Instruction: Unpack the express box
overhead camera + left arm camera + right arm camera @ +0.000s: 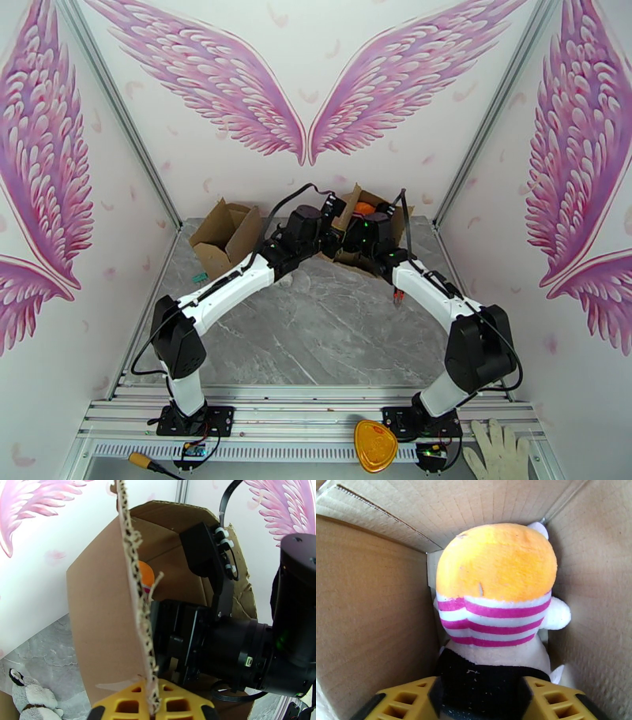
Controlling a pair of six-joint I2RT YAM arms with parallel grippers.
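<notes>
Landmark: express box [98, 630], an open cardboard carton at the far middle of the grey marble table [332, 331].

Nearest, on the rail well this side of the box: a flat orange-yellow piece [375, 446]. A white glove [498, 451] lies on the same rail, nearer than the box and to its right.

Mid-table: both arms reach toward the box. The left arm [229, 288] comes in from its near-left and the right arm [430, 288] from its near-right.

Left of the box and apart from it stands a second open carton [227, 235]. Farther left of the box and nearer is a small green item [199, 277], too small to identify. A grey-and-white soft toy [29, 697] lies on the marble near the box's outer wall, not touching it.

At the box: the left gripper [152, 705] is pinched narrow on the ragged corrugated edge of a box flap [132, 559]. That edge runs down between the yellow fingers [118, 707]. Just past the flap, the right arm's black wrist sits in the box mouth.

Inside the box: a plush toy [495, 590] with an orange head, pink-and-white stripes, a cream body and a black lower part. It sits between the cardboard walls, one white limb touching the wall on the right of the wrist view. The right gripper [482, 695] is down in the box, jaws partly apart, holding the toy by its black part. Its yellow fingers [407, 699] lie against that part on both sides.
</notes>
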